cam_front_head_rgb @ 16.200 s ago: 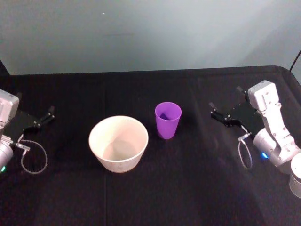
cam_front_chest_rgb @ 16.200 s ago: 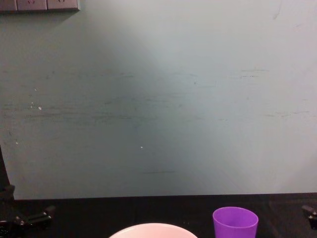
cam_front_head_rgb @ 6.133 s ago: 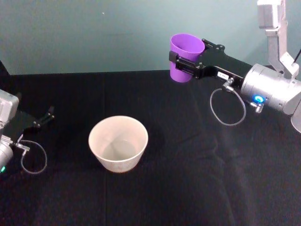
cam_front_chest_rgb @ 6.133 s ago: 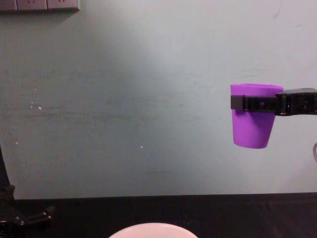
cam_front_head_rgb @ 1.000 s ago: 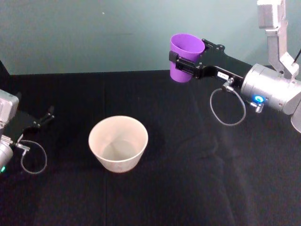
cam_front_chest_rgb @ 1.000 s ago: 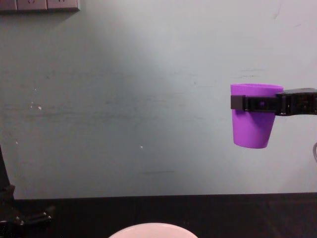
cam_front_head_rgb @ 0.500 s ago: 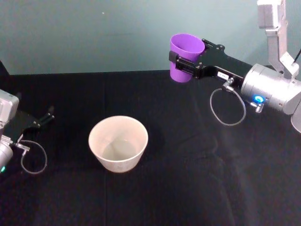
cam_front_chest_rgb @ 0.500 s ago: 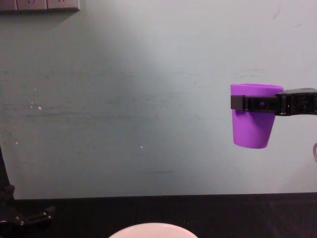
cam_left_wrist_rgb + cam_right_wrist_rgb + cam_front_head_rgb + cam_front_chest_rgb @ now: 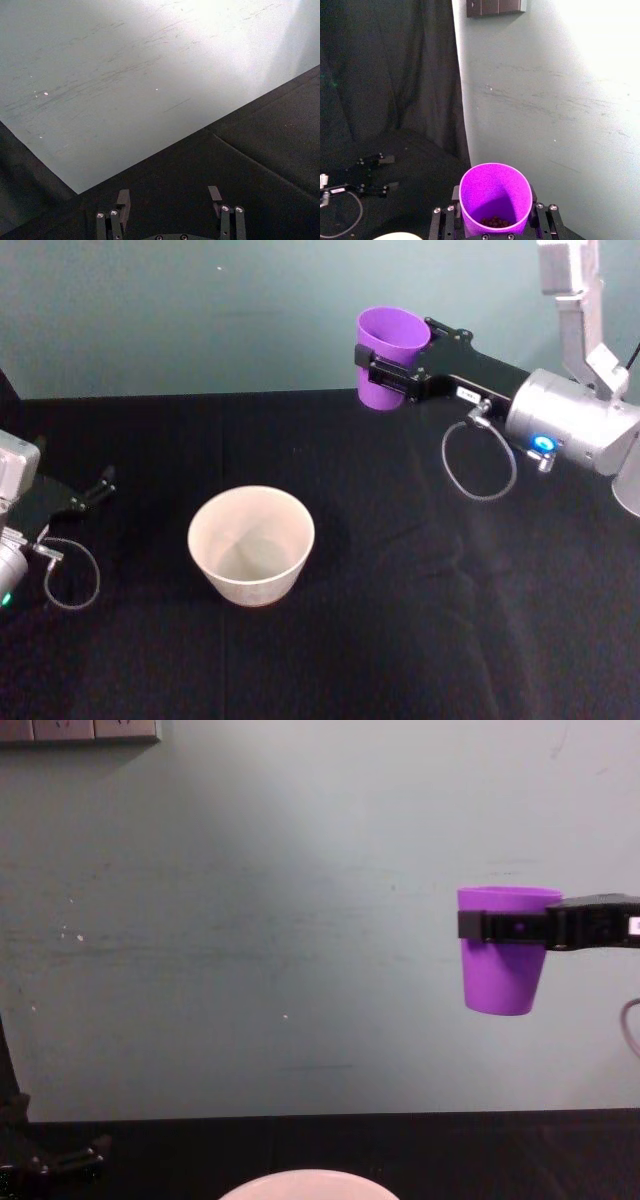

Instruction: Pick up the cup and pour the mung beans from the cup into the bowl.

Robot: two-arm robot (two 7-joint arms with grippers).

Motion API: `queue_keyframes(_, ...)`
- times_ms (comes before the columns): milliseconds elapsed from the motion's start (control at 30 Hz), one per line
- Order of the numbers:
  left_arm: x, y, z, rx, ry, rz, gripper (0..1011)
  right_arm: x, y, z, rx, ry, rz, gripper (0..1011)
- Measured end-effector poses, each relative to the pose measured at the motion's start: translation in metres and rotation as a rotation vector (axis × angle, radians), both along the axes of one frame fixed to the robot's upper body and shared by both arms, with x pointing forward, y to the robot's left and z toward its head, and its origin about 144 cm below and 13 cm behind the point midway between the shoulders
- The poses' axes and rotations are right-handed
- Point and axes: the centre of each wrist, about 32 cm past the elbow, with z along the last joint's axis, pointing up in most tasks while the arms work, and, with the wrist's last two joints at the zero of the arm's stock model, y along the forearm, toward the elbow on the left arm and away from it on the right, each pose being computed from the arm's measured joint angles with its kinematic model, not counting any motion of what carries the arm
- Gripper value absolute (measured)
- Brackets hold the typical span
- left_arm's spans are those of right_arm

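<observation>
The purple cup (image 9: 387,358) hangs upright high above the table, behind and to the right of the bowl, with my right gripper (image 9: 390,370) shut around it just under its rim. From the side the cup (image 9: 502,960) shows level. Looking down into the cup (image 9: 495,197), brownish mung beans (image 9: 495,221) lie at its bottom. The pale bowl (image 9: 251,543) stands on the black table, its rim (image 9: 308,1180) also peeking into the chest view. My left gripper (image 9: 90,492) rests at the table's left edge, fingers (image 9: 122,202) spread apart and holding nothing.
A black cloth covers the table (image 9: 400,620). A teal wall (image 9: 200,310) rises behind it, with a dark curtain (image 9: 385,75) on one side. Cable loops hang from both wrists.
My right gripper has shifted slightly left and a bit higher with the cup since half a second ago. The bowl and left arm have not moved.
</observation>
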Motion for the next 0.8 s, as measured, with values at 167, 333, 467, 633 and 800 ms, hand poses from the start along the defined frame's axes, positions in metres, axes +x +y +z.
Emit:
queue_keyframes(167,0.000,0.000,0.000,0.000,0.000,0.000,1011,0.011,0.009,-0.001,-0.025,0.003,-0.003,731)
queue_keyframes(333,0.000,0.000,0.000,0.000,0.000,0.000,1011,0.021,0.023,-0.007,-0.081,0.000,-0.014,731)
queue_keyframes(467,0.000,0.000,0.000,0.000,0.000,0.000,1012,0.023,0.033,-0.011,-0.150,-0.033,-0.037,731)
queue_keyframes(633,0.000,0.000,0.000,0.000,0.000,0.000,1012,0.021,0.044,-0.019,-0.259,-0.093,-0.056,731)
queue_keyframes(800,0.000,0.000,0.000,0.000,0.000,0.000,1011,0.015,0.057,-0.029,-0.416,-0.195,-0.064,731)
